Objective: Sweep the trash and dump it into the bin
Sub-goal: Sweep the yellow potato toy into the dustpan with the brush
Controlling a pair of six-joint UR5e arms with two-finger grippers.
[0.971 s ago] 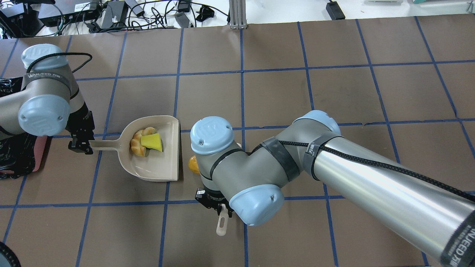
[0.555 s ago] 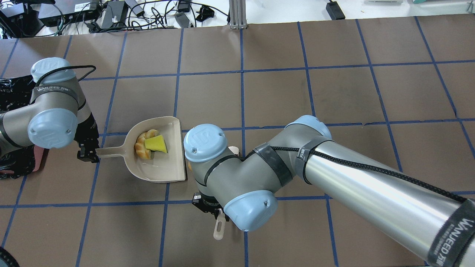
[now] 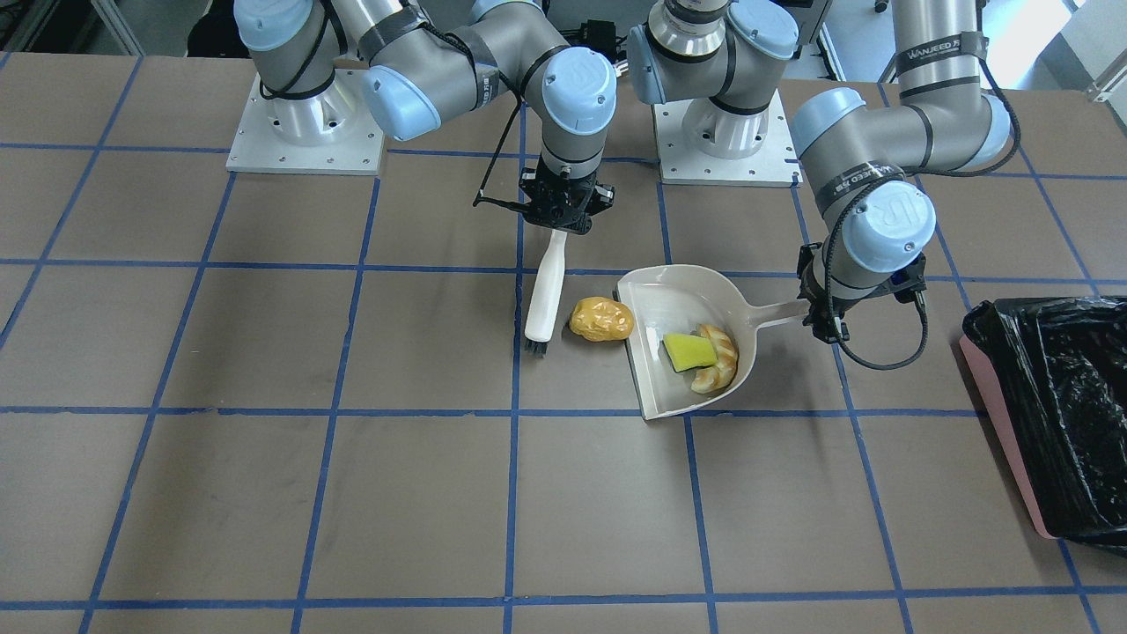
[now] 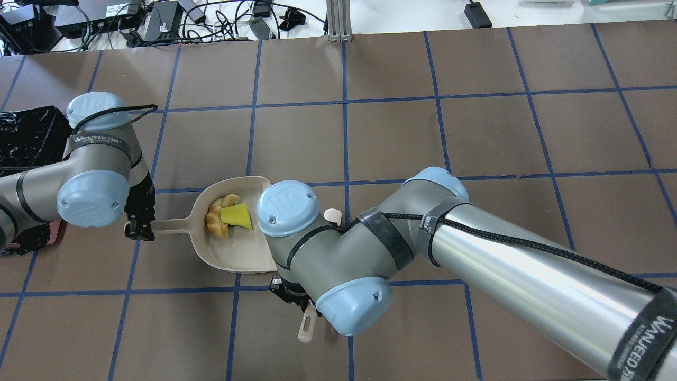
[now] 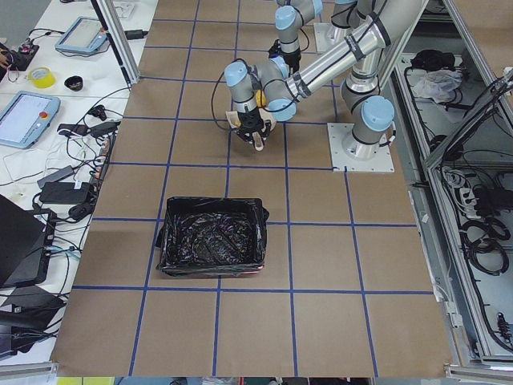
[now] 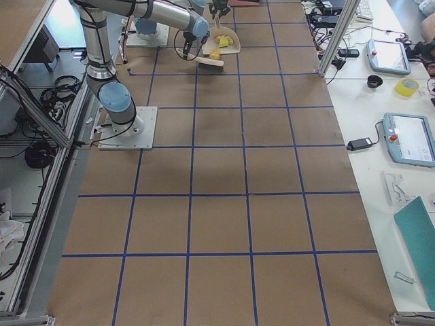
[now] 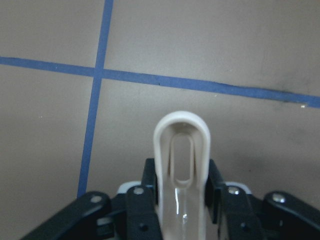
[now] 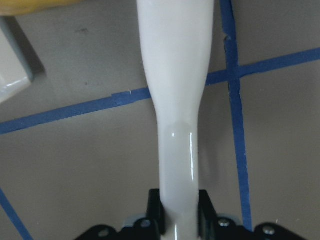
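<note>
Beige plastic dustpan [image 3: 671, 389] lies flat on the brown, blue-taped table [image 3: 264, 440], mouth opening toward the robot's right. Two pieces of trash sit inside, toward the handle end: a tan croissant-like piece [image 3: 724, 345] and a flat yellow-green wedge [image 3: 686, 352], the wedge lying against the croissant. The third piece, a glossy golden-brown lump [image 3: 601, 320], is on the table outside the pan, right at its lip; whether it touches the lip cannot be told. In the overhead view the right arm hides the lump. A white-handled brush [image 3: 546, 295] stands tilted, dark bristles down on the table just beside the lump, on the side away from the pan. Right end effector [image 3: 556, 220] is clamped on the upper end of the brush handle, with fingers [image 8: 154, 206] tight on either side in the wrist view. Left end effector [image 3: 823, 321] is clamped on the dustpan's handle near its looped end. The bin [image 3: 1012, 440], pink and lined with a crinkled black bag, sits on the table on the robot's left, well apart from the dustpan.
</note>
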